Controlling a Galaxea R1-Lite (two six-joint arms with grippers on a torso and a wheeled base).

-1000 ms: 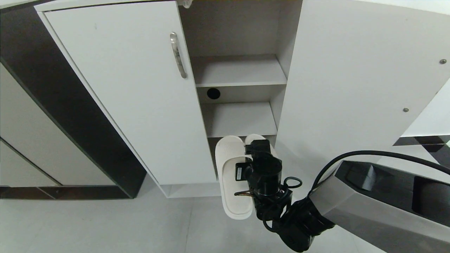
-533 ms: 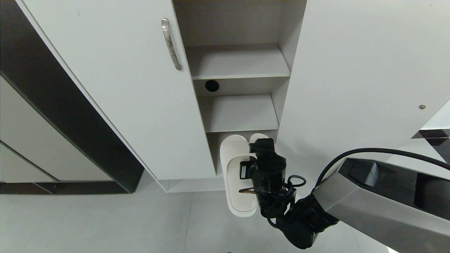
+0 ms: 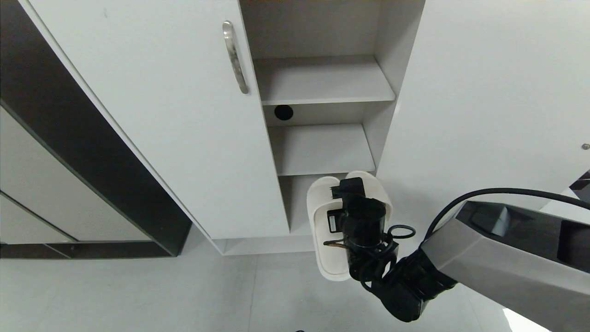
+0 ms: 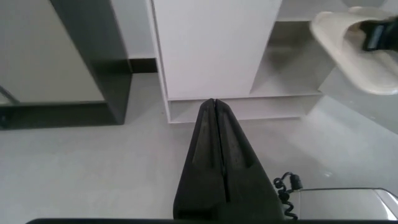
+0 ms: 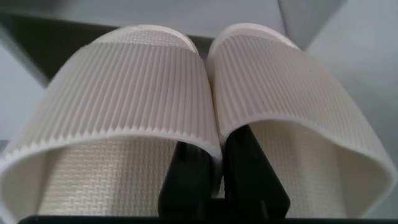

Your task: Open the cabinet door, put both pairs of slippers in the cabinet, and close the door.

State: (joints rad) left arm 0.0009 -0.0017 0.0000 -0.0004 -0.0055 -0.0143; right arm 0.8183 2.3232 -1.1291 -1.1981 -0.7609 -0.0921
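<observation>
Done: cabinet door (image 3: 484, 92) open, 1 o'clock;
Right gripper (image 3: 349, 188): grasping slippers (image 3: 329, 265); bottom shelf (image 3: 297, 221) at 12;
Left gripper (image 4: 214, 118): clenched, empty;
Left for you: shelve both pairs; close.

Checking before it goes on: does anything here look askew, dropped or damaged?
Nothing stands out. The right gripper holds the pair of slippers side by side, toes toward the lowest compartment of the cabinet. The door and shelves look intact.
</observation>
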